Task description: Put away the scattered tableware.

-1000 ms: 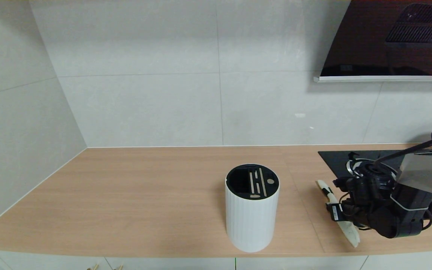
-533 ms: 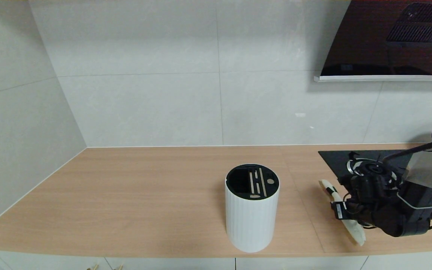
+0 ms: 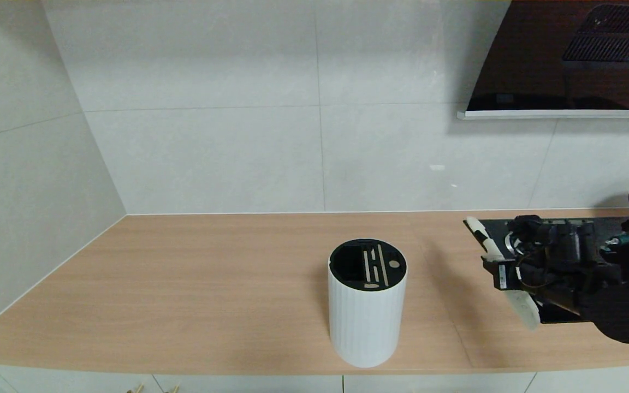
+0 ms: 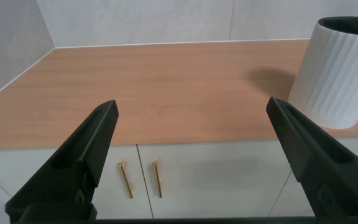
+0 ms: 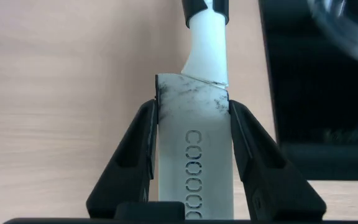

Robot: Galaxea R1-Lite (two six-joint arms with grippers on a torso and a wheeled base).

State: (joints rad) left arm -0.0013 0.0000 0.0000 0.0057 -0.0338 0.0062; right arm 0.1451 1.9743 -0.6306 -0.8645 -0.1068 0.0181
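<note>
Half done at most, judging from how things are lying: pinching the white ceramic knife across the flat of its blade between the right jaws, and holding it, lifted well clear of the counter, at 3 o'clock from the white ribbed knife holder and well apart from it. Pointing the handle toward 11 o'clock and the blade tip toward 5 o'clock. Seeing no handle sticking out of the holder's black slotted top. Leaving, by this reckoning, the harder part: bringing the knife across toward 9 o'clock, tipping it blade-down and feeding it into one of the narrow slots.

Holding the left jaws spread wide around nothing, hovering at roughly 7 o'clock from the holder, low before the counter's front edge and the cabinet doors with gold pulls.

Working on pale wood-grain laminate, meeting large grey wall tiles at 12 o'clock and turning a corner at 10 o'clock. Bordering a black cooktop at 3 o'clock, under a dark glass range hood at 1 o'clock.
</note>
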